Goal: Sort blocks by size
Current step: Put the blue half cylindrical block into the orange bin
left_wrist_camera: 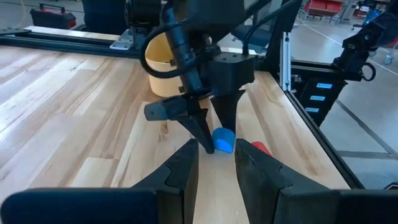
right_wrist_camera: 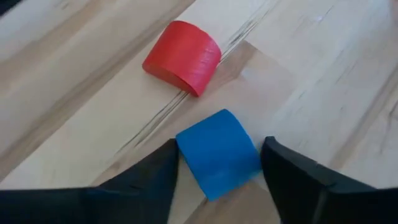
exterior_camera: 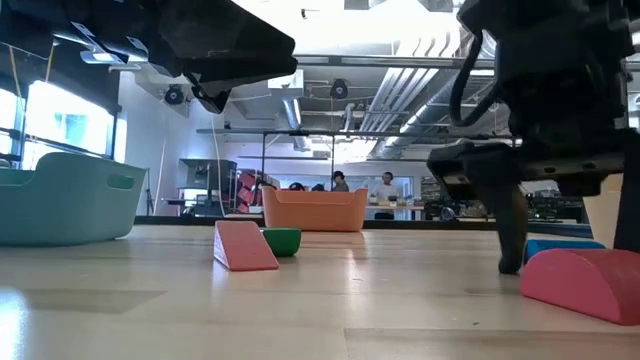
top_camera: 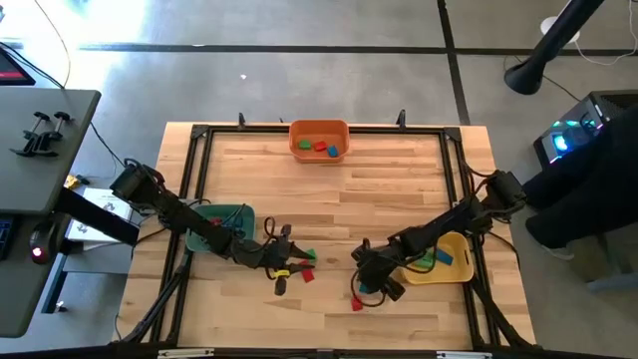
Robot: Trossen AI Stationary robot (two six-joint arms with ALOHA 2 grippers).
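The left gripper [top_camera: 284, 267] hangs well above the bench [top_camera: 329, 179], just to the orange-bin side... rather, just right of the teal bin [top_camera: 227, 221], and its jaws stand a little apart with nothing seen between them in the left wrist view; whether they pinch the small yellow bit beside them in the high view cannot be told. The right gripper [right_wrist_camera: 217, 163] is down on the bench just left of the yellow bin [top_camera: 446, 261], its jaws open and standing either side of a blue block [right_wrist_camera: 217, 152], one finger close against the block's edge, the other a little off it, not yet closed on it.

Taking the orange bin [top_camera: 319, 140] at the far edge of the bench as landmark: inside it lie green, red and blue blocks. Nearer than that bin and slightly left, by the left gripper, lie a red wedge-shaped block [exterior_camera: 244, 246] and a green rounded block [exterior_camera: 282, 241], touching or nearly so. Nearer than the bin and slightly right sits the blue block, flat-topped with one rounded end, smooth and solid-coloured. Just beside it, apart from it, lies a red half-round block [right_wrist_camera: 183, 57], curved side up. The yellow bin, farther right, holds blue and green blocks.
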